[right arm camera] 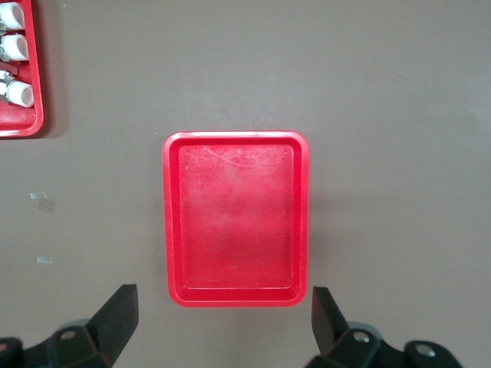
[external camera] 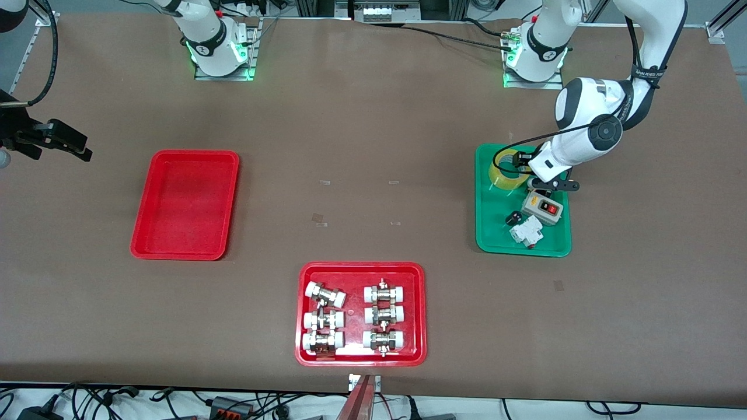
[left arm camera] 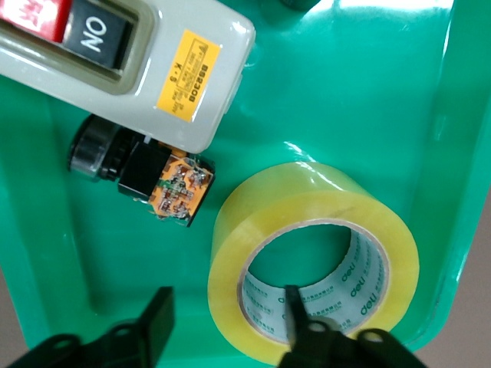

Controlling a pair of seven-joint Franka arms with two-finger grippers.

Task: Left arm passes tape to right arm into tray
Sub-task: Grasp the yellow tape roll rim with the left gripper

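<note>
Nearest the front camera sits a red tray of fittings [external camera: 360, 361], holding six metal couplings with white caps [external camera: 325, 296] in two columns. It lies between the two arms' ends of the table and has no contact with either arm.

Table [external camera: 373, 116]: brown surface, carrying three trays well apart from one another.

Red tray [external camera: 185, 252]: shallow, rectangular, with nothing in it, toward the right arm's end of the table. The right wrist view looks straight down on it [right arm camera: 236, 218].

Green tray [external camera: 487, 233]: toward the left arm's end. It holds the tape, a grey switch box [external camera: 543, 207] with a yellow label, a white breaker [external camera: 526, 232] and a small black part [external camera: 513, 218].

Left arm [external camera: 589, 125]: bent down over the green tray. Left gripper [left arm camera: 227, 314]: one finger [left arm camera: 295, 310] stands inside the core of the tape [left arm camera: 307, 207], the other outside the roll wall; the jaws straddle the wall, closing but not yet clenched on it. The tape lies flat in the tray's corner farthest from the front camera. The switch box and an exposed circuit part [left arm camera: 173, 188] lie just beside the tape, apart from it.

Right arm: waits. Right gripper [right arm camera: 222, 318]: over the table beside the red tray, jaws released and holding nothing.
</note>
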